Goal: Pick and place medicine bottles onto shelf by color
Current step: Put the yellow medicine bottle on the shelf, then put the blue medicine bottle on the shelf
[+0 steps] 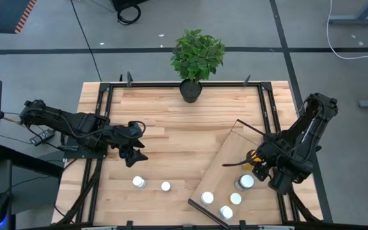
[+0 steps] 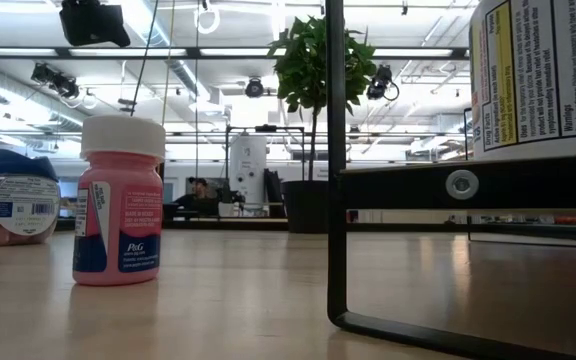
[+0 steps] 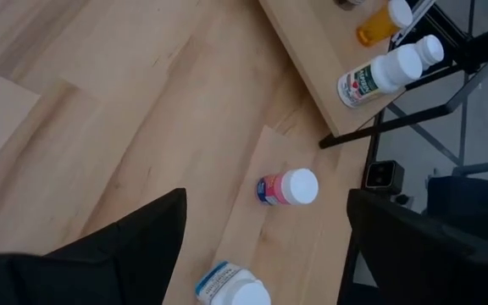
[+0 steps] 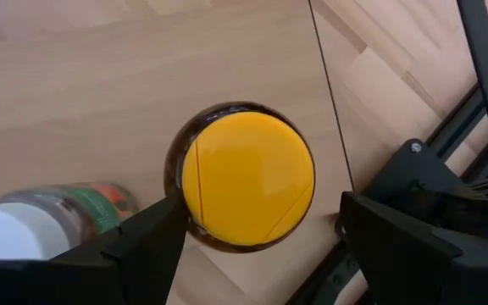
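Pale wood everywhere: the tabletop (image 1: 171,121) and, lying askew on its right half, the shelf (image 1: 225,160). On the shelf stand an amber bottle with a yellow cap (image 4: 246,178) and four white-capped bottles (image 1: 227,211) grouped toward the near corner. Three bottles are left on the bare tabletop: a pink one with a white cap (image 3: 288,187), a white-and-blue one (image 3: 231,286) and a blue-lidded jar. So the job looks well past halfway, with these three to go, though I cannot judge the colour grouping on the shelf from here. The left hand (image 1: 135,155) hovers well above the tabletop, fingers apart, holding nothing. The right hand (image 1: 260,161) hangs directly over the amber bottle, fingers spread wide to either side of the cap, not clamped on it. A potted plant (image 1: 197,57) stands at the far edge.
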